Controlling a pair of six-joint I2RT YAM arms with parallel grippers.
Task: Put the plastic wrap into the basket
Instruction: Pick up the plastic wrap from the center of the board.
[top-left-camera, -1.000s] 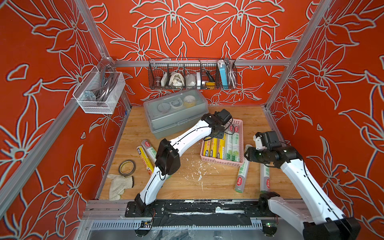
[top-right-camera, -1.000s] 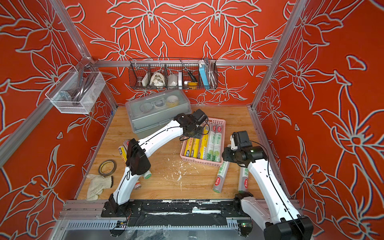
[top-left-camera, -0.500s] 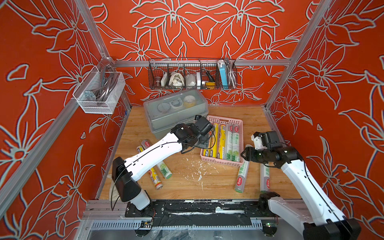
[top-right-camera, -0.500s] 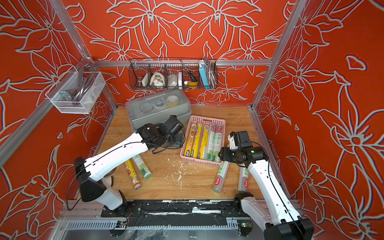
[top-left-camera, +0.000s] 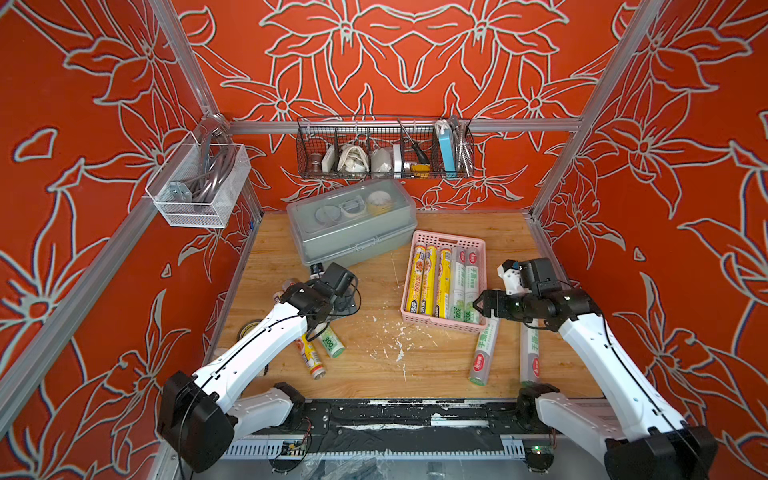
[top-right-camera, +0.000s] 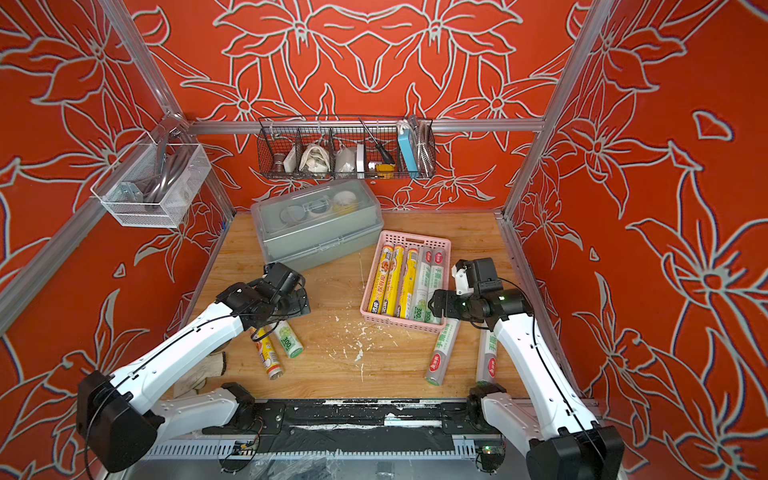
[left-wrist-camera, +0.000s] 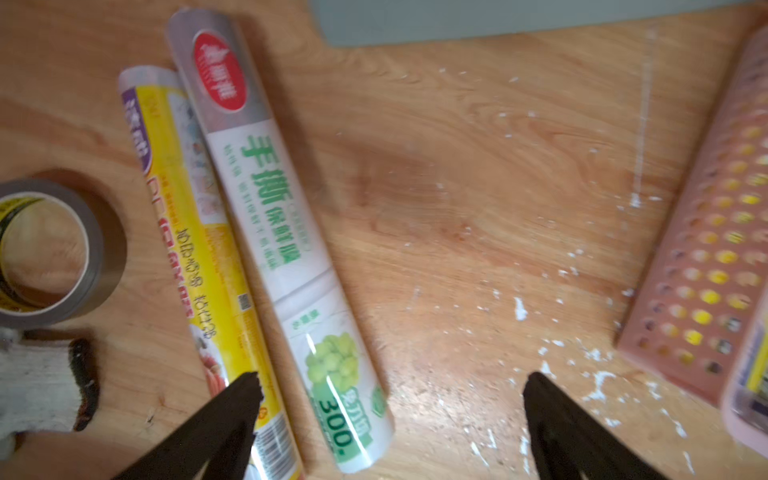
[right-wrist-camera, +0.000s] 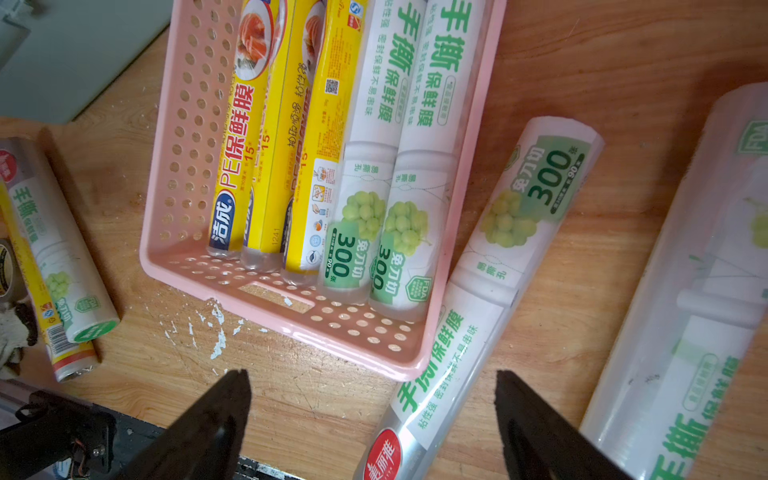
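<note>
Pink basket (top-left-camera: 441, 325) holds five plastic wrap rolls (top-left-camera: 459, 282) — four outside.

You have bright, even light from above in both top views, with only soft shadows on the wooden bench (top-left-camera: 436, 374). The red flower walls (top-left-camera: 83, 124) look smeared near the picture edges. Your left wrist picture is blurry, most on the pink plastic basket with holes (left-wrist-camera: 706, 257). Your right wrist picture is sharper.

five plastic wrap rolls (right-wrist-camera: 365, 166) in pink basket (right-wrist-camera: 183, 137), loose rolls (right-wrist-camera: 498, 249) beside it, gripper (right-wrist-camera: 372, 376) spread wide
</note>
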